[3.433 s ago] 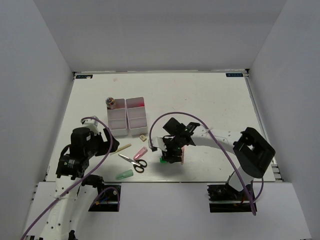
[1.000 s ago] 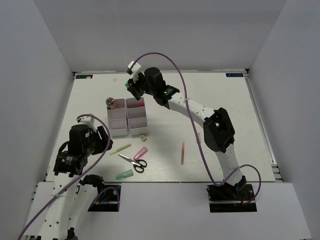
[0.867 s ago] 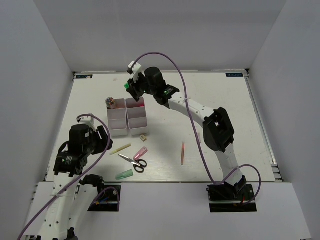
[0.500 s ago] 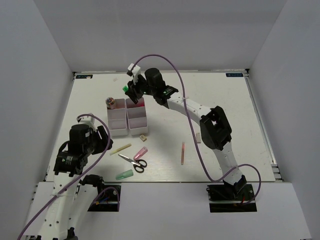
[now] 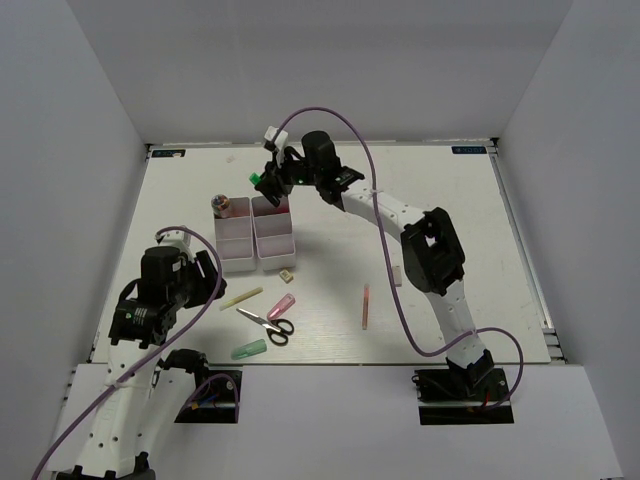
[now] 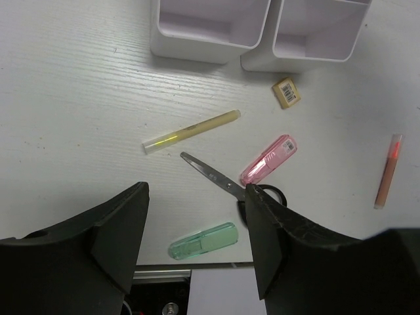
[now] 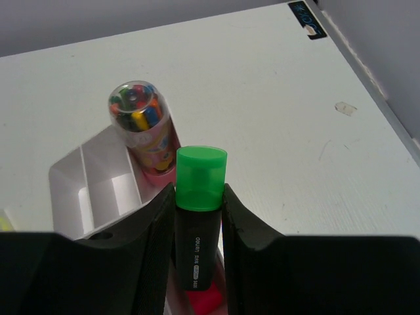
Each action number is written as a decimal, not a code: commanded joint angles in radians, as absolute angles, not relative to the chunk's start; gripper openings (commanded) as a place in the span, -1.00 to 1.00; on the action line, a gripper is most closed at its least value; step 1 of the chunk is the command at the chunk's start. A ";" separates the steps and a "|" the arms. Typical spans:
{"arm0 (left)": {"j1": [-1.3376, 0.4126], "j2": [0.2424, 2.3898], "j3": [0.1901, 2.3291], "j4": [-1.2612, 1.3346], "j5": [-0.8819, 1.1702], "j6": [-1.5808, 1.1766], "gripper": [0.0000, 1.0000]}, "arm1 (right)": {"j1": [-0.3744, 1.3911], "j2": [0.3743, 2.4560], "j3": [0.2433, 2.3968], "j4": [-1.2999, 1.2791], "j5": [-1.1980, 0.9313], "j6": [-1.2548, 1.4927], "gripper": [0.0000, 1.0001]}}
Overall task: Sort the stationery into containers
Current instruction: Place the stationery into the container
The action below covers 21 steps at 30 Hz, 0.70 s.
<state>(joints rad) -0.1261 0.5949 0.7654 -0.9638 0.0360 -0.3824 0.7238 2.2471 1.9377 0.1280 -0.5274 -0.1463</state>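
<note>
My right gripper (image 5: 262,181) is shut on a green-capped black highlighter (image 7: 199,230), held upright over the far end of the two white trays (image 5: 216,243) (image 5: 291,240). A pink item (image 7: 211,302) lies in the compartment below it. My left gripper (image 6: 197,216) is open and empty, hovering above loose stationery: a yellow stick (image 6: 191,131), a pink highlighter (image 6: 269,159), black-handled scissors (image 6: 220,182), a pale green marker (image 6: 203,240), a tan eraser (image 6: 287,92) and a pink stick (image 6: 387,170).
A clear tube of coloured bits (image 7: 141,128) stands at the far end of the left tray. A small white eraser (image 5: 397,275) lies right of the trays. White walls enclose the table on three sides.
My right gripper lifted the green highlighter from the table's middle and carried it to above the trays' far end; over the last second it barely shifted. The left arm hardly moved.
</note>
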 commanded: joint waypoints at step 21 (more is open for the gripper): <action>-0.121 0.598 0.787 -0.959 0.035 -0.383 0.41 | 0.716 2.247 1.964 0.097 -0.638 -0.271 -0.48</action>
<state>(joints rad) -0.1261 0.5949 0.7654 -0.9642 0.0360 -0.3828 0.7162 2.2471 1.9377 0.0772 -0.6613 -0.2447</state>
